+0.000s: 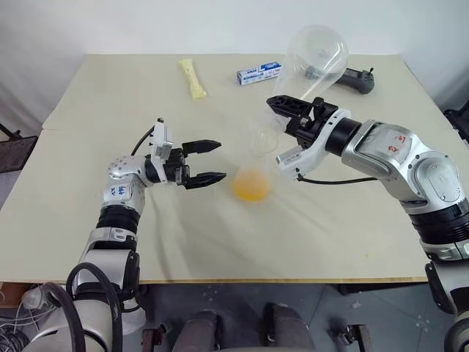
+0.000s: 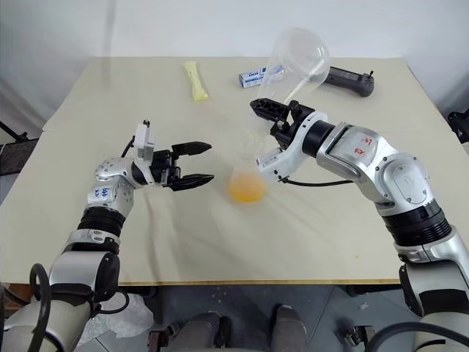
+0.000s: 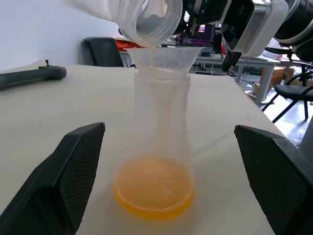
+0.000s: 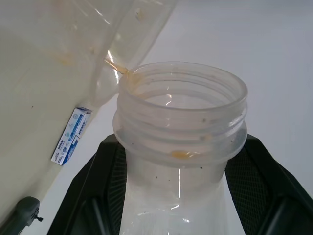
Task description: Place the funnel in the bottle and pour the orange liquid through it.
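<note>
Step in hand: the pour, near its end by my reading. The right gripper (image 1: pixel 282 110) has its jaws clamped on the neck of a second flask (image 1: pixel 315 62), tipped mouth-down over the funnel (image 3: pixel 164 58). That flask looks drained; a few orange drops cling at its lip in the right wrist view.

The funnel sits in the mouth of the bottle (image 1: pixel 258 158), which stands upright at mid-surface. The orange liquid (image 1: pixel 252 185) lies as a shallow layer in the bottle's base.

The left gripper (image 1: pixel 212 161) is beside the bottle, on its left and near mid-height, jaws wide apart, one on each side in its wrist view, touching nothing.

Next move, as I judge it: let the last drops fall, right the flask and set it down clear of the bottle. The bottle is unsupported and the funnel top-heavy, so any knock from the flask lip could tip it; closing the left jaws on the bottle first would be safer.

Surface (image 1: pixel 110 95): pale cream, matte. Far side carries a yellow packet (image 1: pixel 193 78), a small blue-and-white box (image 1: pixel 259 73) and a dark handled tool (image 1: pixel 355 79).

Room: white wall behind; the left wrist view shows chairs and desks
</note>
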Controlling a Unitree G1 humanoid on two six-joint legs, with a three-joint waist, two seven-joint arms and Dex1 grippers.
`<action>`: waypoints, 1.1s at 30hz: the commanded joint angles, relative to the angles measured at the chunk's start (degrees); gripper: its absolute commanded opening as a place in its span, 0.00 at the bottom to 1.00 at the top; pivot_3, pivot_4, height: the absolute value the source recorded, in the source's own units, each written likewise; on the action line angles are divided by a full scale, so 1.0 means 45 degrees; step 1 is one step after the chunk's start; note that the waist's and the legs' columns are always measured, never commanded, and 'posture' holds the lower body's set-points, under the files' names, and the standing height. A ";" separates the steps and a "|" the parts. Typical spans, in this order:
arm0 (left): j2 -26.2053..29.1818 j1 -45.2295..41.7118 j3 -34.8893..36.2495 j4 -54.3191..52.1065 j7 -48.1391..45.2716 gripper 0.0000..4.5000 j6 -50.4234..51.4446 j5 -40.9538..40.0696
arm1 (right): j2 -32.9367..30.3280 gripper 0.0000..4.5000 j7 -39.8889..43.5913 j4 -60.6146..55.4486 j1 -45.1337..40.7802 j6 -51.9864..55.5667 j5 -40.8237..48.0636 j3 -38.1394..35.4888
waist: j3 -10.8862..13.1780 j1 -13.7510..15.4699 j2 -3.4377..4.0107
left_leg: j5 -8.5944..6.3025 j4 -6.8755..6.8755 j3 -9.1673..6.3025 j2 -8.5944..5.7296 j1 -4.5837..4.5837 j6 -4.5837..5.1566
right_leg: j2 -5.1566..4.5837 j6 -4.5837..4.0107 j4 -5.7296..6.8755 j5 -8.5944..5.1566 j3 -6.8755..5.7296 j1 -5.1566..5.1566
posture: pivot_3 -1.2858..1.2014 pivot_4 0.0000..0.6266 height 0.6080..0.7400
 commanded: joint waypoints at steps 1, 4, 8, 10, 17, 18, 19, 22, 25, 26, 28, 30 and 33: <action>-0.0016 -0.0309 0.0178 -0.0053 -0.0011 1.00 -0.0192 -0.0014 | -0.0250 0.54 -0.0389 -0.0192 -0.0455 -0.0131 0.0001 -0.0547 | 0.0000 0.0004 0.0000 | 0.0000 0.0000 0.0000 0.0000 0.0000 0.0000 | 0.0000 0.0000 0.0000 0.0000 0.0000 0.0000 | 0.52 0.24 1.00; -0.0033 -0.0329 0.0195 -0.0009 0.0022 1.00 -0.0210 0.0003 | -0.0180 0.54 -0.0347 -0.0137 -0.0424 -0.0012 0.0190 -0.0643 | 0.0000 0.0003 0.0000 | 0.0000 -0.0001 -0.0001 0.0000 0.0000 0.0000 | 0.0000 0.0000 -0.0001 0.0000 0.0001 0.0000 | 0.52 0.24 1.00; -0.0068 -0.0338 0.0193 0.0077 0.0159 1.00 -0.0282 0.0065 | 0.0135 0.54 0.0024 -0.0306 -0.0086 0.0566 0.1230 -0.1037 | 0.0000 0.0004 0.0000 | 0.0000 0.0000 -0.0001 0.0000 0.0000 0.0000 | 0.0000 0.0000 0.0000 0.0000 0.0001 0.0000 | 0.52 0.24 1.00; -0.0107 -0.0351 0.0187 0.0140 0.0282 1.00 -0.0359 0.0121 | 0.0451 0.54 0.0529 -0.0602 0.0334 0.1295 0.2224 -0.1422 | 0.0000 0.0014 -0.0003 | 0.0000 -0.0001 -0.0001 0.0000 0.0000 0.0000 | 0.0000 0.0000 0.0001 0.0000 -0.0002 0.0000 | 0.52 0.24 1.00; -0.0322 -0.0481 0.0221 0.0284 0.1082 1.00 -0.0568 0.0292 | 0.1949 0.54 0.1488 -0.1995 0.1084 0.4319 0.4506 -0.2728 | 0.0000 0.0004 -0.0003 | 0.0000 0.0004 -0.0003 0.0003 -0.0001 0.0000 | -0.0001 0.0000 0.0011 0.0001 -0.0008 0.0000 | 0.52 0.24 1.00; -0.0354 -0.0491 0.0225 0.0280 0.1244 1.00 -0.0537 0.0315 | 0.2272 0.54 0.1675 -0.2189 0.1144 0.5034 0.4963 -0.2961 | 0.0000 0.0005 -0.0003 | 0.0000 0.0002 -0.0003 0.0003 -0.0001 0.0000 | -0.0001 0.0000 0.0009 0.0000 -0.0008 0.0000 | 0.52 0.24 1.00; -0.0383 -0.0503 0.0236 0.0275 0.1395 1.00 -0.0514 0.0327 | 0.2606 0.54 0.1785 -0.2351 0.1182 0.5739 0.5422 -0.3240 | 0.0000 0.0003 -0.0003 | 0.0000 0.0004 -0.0005 0.0005 0.0000 0.0000 | 0.0001 0.0000 0.0014 0.0001 -0.0011 0.0000 | 0.52 0.24 1.00; -0.0448 -0.0495 0.0245 0.0220 0.1745 1.00 -0.0513 0.0365 | 0.3554 0.54 0.2093 -0.2819 0.1257 0.8029 0.6838 -0.4130 | 0.0000 0.0032 -0.0003 | 0.0000 0.0007 -0.0012 0.0002 -0.0001 0.0000 | 0.0001 0.0000 0.0019 0.0001 -0.0010 0.0000 | 0.52 0.24 1.00; -0.0531 -0.0443 0.0252 0.0074 0.2185 1.00 -0.0298 0.0364 | 0.4396 0.54 0.2509 -0.3026 0.1313 1.0778 0.8898 -0.5391 | 0.0000 0.0046 -0.0003 | 0.0000 0.0013 -0.0024 -0.0003 -0.0001 0.0000 | -0.0001 0.0000 0.0032 0.0001 -0.0009 0.0000 | 0.52 0.24 1.00; -0.0498 -0.0422 0.0177 0.0031 0.2381 1.00 -0.0139 0.0473 | 0.4593 0.54 0.2554 -0.2984 0.1344 1.1456 0.9535 -0.5805 | 0.0000 0.0046 -0.0003 | 0.0000 0.0014 -0.0026 -0.0004 -0.0001 0.0000 | -0.0002 0.0000 0.0035 0.0001 -0.0009 0.0000 | 0.52 0.24 1.00; -0.0486 -0.0317 0.0105 -0.0146 0.2590 1.00 -0.0109 0.0576 | 0.4875 0.54 0.2505 -0.2744 0.1438 1.2728 1.0744 -0.6674 | 0.0000 0.0038 -0.0003 | 0.0000 0.0012 -0.0031 -0.0009 -0.0001 0.0000 | -0.0003 0.0001 0.0036 0.0001 -0.0009 0.0000 | 0.52 0.24 1.00; -0.0554 -0.0215 0.0213 -0.0317 0.2762 1.00 -0.0059 0.0484 | 0.5106 0.54 0.2224 -0.2264 0.1563 1.3439 1.1794 -0.7636 | 0.0000 0.0028 -0.0003 | 0.0000 0.0009 -0.0030 -0.0008 0.0000 0.0000 | -0.0003 0.0001 0.0037 0.0001 -0.0011 0.0000 | 0.52 0.24 1.00; -0.0578 -0.0024 0.0297 -0.0635 0.2983 1.00 0.0226 0.0370 | 0.4989 0.54 0.1964 -0.1128 0.2005 1.3105 1.2910 -0.8782 | 0.0000 0.0033 -0.0003 | 0.0000 0.0008 -0.0030 -0.0009 0.0002 0.0000 | -0.0003 0.0000 0.0038 0.0001 -0.0009 0.0000 | 0.52 0.24 1.00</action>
